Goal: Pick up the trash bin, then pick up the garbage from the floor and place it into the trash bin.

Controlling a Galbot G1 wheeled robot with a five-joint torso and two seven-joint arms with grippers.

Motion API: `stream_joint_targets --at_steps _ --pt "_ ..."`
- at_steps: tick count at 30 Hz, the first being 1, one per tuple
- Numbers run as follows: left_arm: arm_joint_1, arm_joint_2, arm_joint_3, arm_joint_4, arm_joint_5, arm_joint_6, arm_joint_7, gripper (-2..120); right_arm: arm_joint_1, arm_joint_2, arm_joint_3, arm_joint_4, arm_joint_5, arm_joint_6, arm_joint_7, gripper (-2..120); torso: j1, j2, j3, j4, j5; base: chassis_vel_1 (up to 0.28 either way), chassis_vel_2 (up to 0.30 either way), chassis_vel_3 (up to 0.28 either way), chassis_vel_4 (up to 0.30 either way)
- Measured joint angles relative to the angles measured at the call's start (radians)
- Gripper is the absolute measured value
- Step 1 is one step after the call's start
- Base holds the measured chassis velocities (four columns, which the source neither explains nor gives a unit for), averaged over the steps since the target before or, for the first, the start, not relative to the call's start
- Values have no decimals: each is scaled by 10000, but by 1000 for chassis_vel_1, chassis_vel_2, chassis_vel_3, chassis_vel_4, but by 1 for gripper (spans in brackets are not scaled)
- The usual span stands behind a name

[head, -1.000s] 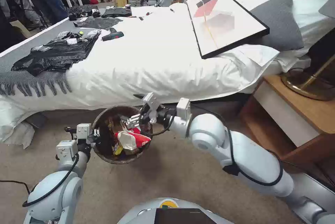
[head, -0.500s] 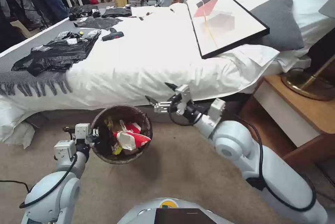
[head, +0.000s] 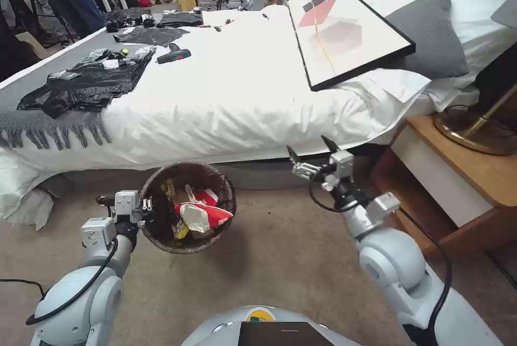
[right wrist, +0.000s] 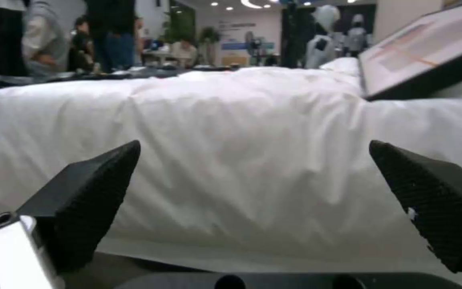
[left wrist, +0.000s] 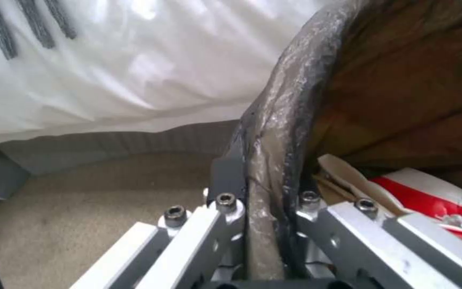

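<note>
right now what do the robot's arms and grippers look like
Both arms are glossy white-grey rounded shells with bulbous joints and black cables looped outside. The left gripper has silver metal linkage bars with hex bolts. The right gripper has pointed black textured fingertips on silver links, with small white boxes at each wrist.

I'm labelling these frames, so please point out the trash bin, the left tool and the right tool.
trash bin (head: 225, 191): head view, far bag-covered rim.
left tool (left wrist: 266, 200): left wrist view, midway between its fingertips, clamped on the bin's rim.
right tool (head: 311, 150): head view, gap between its open fingertips.
</note>
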Motion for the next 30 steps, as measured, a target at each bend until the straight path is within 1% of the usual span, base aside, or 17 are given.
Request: stream_joint_targets --at_steps 1,2,6,7,8,11,12,15,19,30 --pt "12 0 -10 -4 1 0 -3 3 -363 399 226 -7 -318 178 -43 100 -1 0 0 0 2 0 0 0 0" --pt "12 0 -10 -4 1 0 -3 3 -363 399 226 -7 -318 178 -43 100 -1 0 0 0 2 0 0 0 0" --pt "62 -10 -35 -15 7 -1 -3 3 -1597 1752 831 -30 -1428 877 -339 100 0 0 0 -2 1 0 0 0 0" --pt "62 -10 -35 -15 7 -1 -3 3 -1597 1752 831 -30 -1428 877 -339 100 0 0 0 -2 1 0 0 0 0" --pt "74 -13 -36 -20 7 0 -2 3 -1890 2028 967 -30 -1662 1068 -414 100 0 0 0 -1 1 0 0 0 0" --pt "88 -11 -40 -21 24 -2 -3 3 -2468 2456 1196 -30 -2044 1446 -495 100 0 0 0 -1 -1 0 0 0 0" --pt "88 -11 -40 -21 24 -2 -3 3 -2468 2456 1196 -30 -2044 1446 -495 100 0 0 0 -1 -1 0 0 0 0" --pt "111 -5 -38 -35 45 -2 -1 3 -3018 2821 1417 -49 -2342 1870 -483 100 0 0 0 0 0 0 0 0 0" --pt "129 12 -42 -45 49 5 -1 3 -3387 3105 1551 -123 -2629 2201 -486 100 0 0 0 -1 -1 0 0 0 0" --pt "147 52 -93 -85 27 85 4 3 -3464 3219 1535 -179 -2674 2311 -457 100 0 0 0 0 0 0 0 0 0"
